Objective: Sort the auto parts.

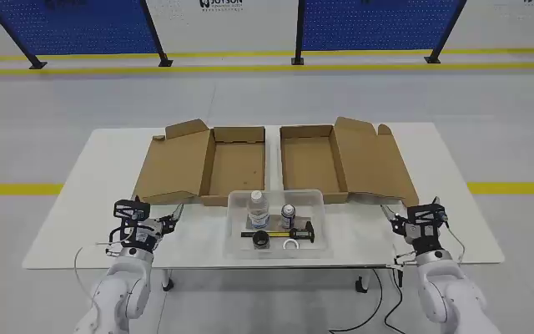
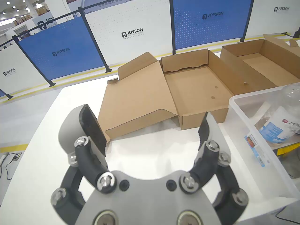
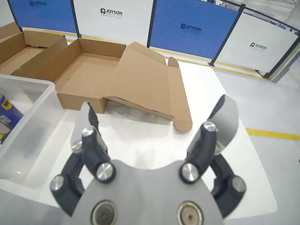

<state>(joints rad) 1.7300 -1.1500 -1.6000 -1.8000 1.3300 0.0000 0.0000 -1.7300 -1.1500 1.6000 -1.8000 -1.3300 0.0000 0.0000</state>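
- Two cardboard boxes lie open side by side on the far half of a white surface (image 1: 83, 209). The left box (image 1: 236, 167) has its lid folded out to the left, and the right box (image 1: 309, 163) has its lid folded out to the right.
- A clear plastic bin (image 1: 275, 194) stands just in front of the boxes, centred near the front edge.
- The auto parts sit inside the bin. A clear bottle (image 1: 258, 209) with a white label stands upright beside a small blue spray can (image 1: 288, 215).
- In front of those lie a black ring (image 1: 261, 239), a white ring (image 1: 291, 245) and a black-and-yellow tool (image 1: 279, 234).
- The left arm (image 1: 117, 288) is at the near left of the surface, well apart from the bin. Its jaws are spread wide and hold nothing.
- The right arm (image 1: 446, 292) is at the near right, with its jaws likewise wide apart and holding nothing.
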